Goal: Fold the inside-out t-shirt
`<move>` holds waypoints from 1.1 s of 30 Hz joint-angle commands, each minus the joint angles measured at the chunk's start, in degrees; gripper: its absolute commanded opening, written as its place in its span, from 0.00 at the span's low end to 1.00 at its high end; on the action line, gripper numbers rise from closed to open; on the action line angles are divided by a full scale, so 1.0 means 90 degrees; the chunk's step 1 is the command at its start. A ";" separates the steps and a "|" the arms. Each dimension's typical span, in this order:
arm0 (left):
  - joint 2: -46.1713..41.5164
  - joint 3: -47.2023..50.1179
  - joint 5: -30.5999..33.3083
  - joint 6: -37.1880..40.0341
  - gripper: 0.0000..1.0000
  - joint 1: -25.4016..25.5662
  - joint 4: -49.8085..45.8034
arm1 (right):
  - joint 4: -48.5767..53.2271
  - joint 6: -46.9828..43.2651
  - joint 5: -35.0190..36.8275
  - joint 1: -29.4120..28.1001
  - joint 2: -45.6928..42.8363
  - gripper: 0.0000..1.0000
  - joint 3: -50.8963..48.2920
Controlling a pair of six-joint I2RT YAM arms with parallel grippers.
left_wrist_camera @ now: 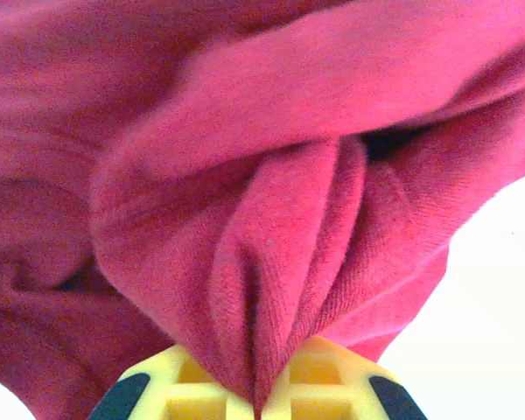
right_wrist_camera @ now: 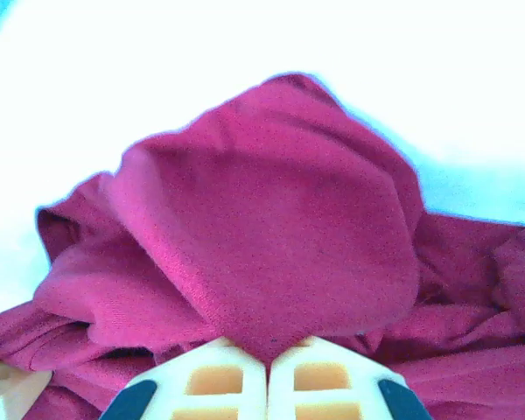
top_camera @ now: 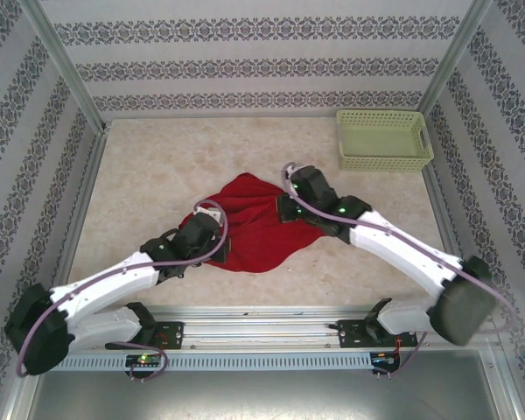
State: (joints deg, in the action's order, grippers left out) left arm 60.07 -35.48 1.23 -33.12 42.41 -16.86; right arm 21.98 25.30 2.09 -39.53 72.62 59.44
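Note:
The inside-out t-shirt (top_camera: pixel 249 229) is a bright red cloth lying bunched in a heap at the middle of the table. My left gripper (top_camera: pixel 212 213) sits on the heap's left side. In the left wrist view its yellow fingers (left_wrist_camera: pixel 319 376) are shut on a pinched fold of the t-shirt (left_wrist_camera: pixel 271 262). On the heap's right side sits my right gripper (top_camera: pixel 290 171). There its pale fingers (right_wrist_camera: pixel 219 376) are shut on a raised fold of the red t-shirt (right_wrist_camera: pixel 271 236).
A pale green lattice basket (top_camera: pixel 383 138) stands at the back right of the table. Patterned walls and metal posts close in the table on three sides. A metal rail (top_camera: pixel 262 328) runs along the near edge by the arm bases.

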 commanded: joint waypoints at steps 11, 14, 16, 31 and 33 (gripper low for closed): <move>0.0540 -0.0410 -0.0973 0.1067 0.53 0.0239 -0.0264 | -0.1260 0.0541 -0.1083 0.0123 -0.0250 0.00 -0.0927; 0.0480 -0.0690 -0.0717 0.1034 0.64 0.0239 -0.0139 | -0.1365 0.0380 -0.1318 0.0011 -0.0264 0.00 -0.0855; 0.0622 -0.0855 -0.0811 0.0964 0.66 0.0237 0.0041 | -0.1410 0.0256 -0.1434 -0.0110 -0.0312 0.00 -0.0824; 0.2454 -0.1773 -0.0109 0.0747 0.38 0.0136 0.0716 | -0.1421 -0.0023 -0.1732 -0.0521 -0.0829 0.00 -0.1048; 0.2355 -0.1698 -0.0066 0.0685 0.23 0.0005 0.0875 | -0.1320 -0.0070 -0.1566 -0.0463 -0.0962 0.00 -0.1165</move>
State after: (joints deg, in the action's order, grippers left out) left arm 82.26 -49.43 -2.90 -26.13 43.48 -11.46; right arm 10.39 26.44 -12.75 -43.77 66.43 50.26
